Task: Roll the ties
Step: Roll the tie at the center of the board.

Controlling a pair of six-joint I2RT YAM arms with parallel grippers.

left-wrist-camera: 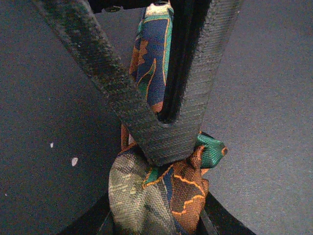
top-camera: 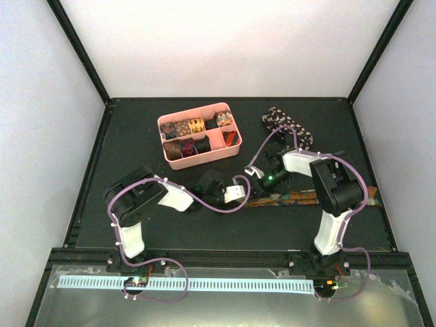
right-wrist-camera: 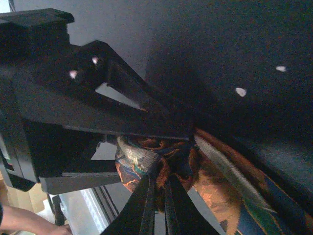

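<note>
I'm watching the tie [top-camera: 291, 197] that the arms are working: it is lying flat on the table [top-camera: 136, 143] just right of the middle of the top view, its loose length running toward the right. Its left end is bunching up where the two grippers are meeting.

In the left wrist view that tie [left-wrist-camera: 159, 193] is showing blue, orange and green, wadding into a lump at the bottom of the frame with a strip running up toward the top edge. The left gripper [left-wrist-camera: 166, 144] is pinching it, its two fingers just dark edges on either side of the lump, the right gripper's V-shaped finger reaching in right on top of the lump. From above, the left gripper [top-camera: 238, 193] is sitting near the centre of the frame.

In the right wrist view the tie [right-wrist-camera: 215, 191] is spreading toward the lower right, curling into a small roll at lower centre. The right gripper [right-wrist-camera: 157, 198] is coming up from the bottom edge, fingers nearly together and nipping a fold of the cloth. From above, the right gripper [top-camera: 263, 178] is sitting just beside the left one, slightly up and right.

A speckled tie [top-camera: 286, 126] is lying in a loose heap at the upper right. The tray [top-camera: 194, 162] is sitting at upper centre, well apart from the grippers, holding rolled ties [top-camera: 196, 126] in its compartments.
</note>
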